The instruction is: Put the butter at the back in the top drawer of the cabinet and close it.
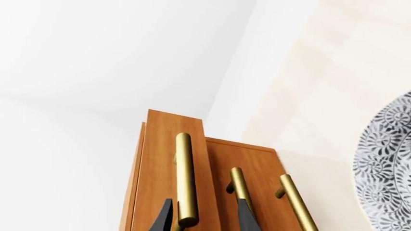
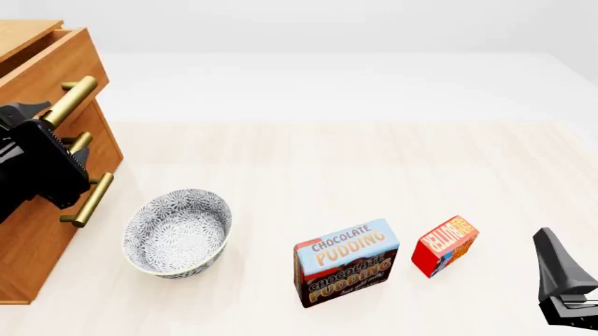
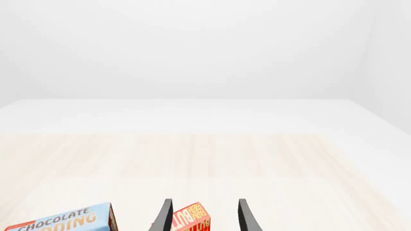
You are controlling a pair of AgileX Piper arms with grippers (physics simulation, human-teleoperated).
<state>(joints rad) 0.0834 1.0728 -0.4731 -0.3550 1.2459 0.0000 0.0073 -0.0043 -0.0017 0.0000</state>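
A: How are the jaws set?

B: On the left gripper (image 1: 204,217) the jaws are seen spread apart, with the brass handle (image 1: 185,180) of the top drawer (image 2: 54,66) lying between them; whether the bar is touched cannot be told. On the right gripper (image 3: 204,217) the jaws are likewise apart and nothing is held.

A: Where is the butter placed?

B: The butter (image 2: 446,245) is stood on the bench (image 2: 337,161), in the front view at about four o'clock from the bench's middle and at three o'clock from the pudding box (image 2: 346,261). In the right wrist view it is framed between the open jaws, just ahead of them. The right gripper is clearly the nearer; the left is occupied at the cabinet (image 2: 38,231), at nine o'clock.

A: And its long axis?

B: It is tilted in the front view, running from seven towards one o'clock.

A: Materials?

B: The butter and pudding boxes are printed cartons, flat-faced and square-edged. The cabinet is shown as smooth brown wood, its handles as polished brass cylinders. The bowl (image 2: 178,232) is round, with a dark floral pattern. The bench is pale wood grain. The top drawer appears pulled out slightly.
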